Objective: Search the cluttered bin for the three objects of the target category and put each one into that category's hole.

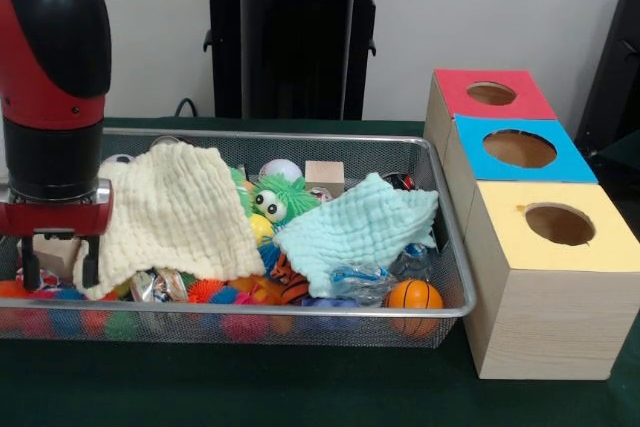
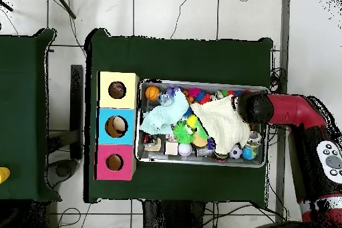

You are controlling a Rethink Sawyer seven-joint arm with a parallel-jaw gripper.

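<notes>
Yellow-topped box (image 1: 545, 287) beside cluttered wire bin (image 1: 300, 322)

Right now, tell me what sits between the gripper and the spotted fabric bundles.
No spotted bundle shows in either view. The gripper hangs open at one end of the bin, beside the cream cloth. That cloth and the mint cloth cover much of the toy pile, so they probably hide the bundles.
</notes>
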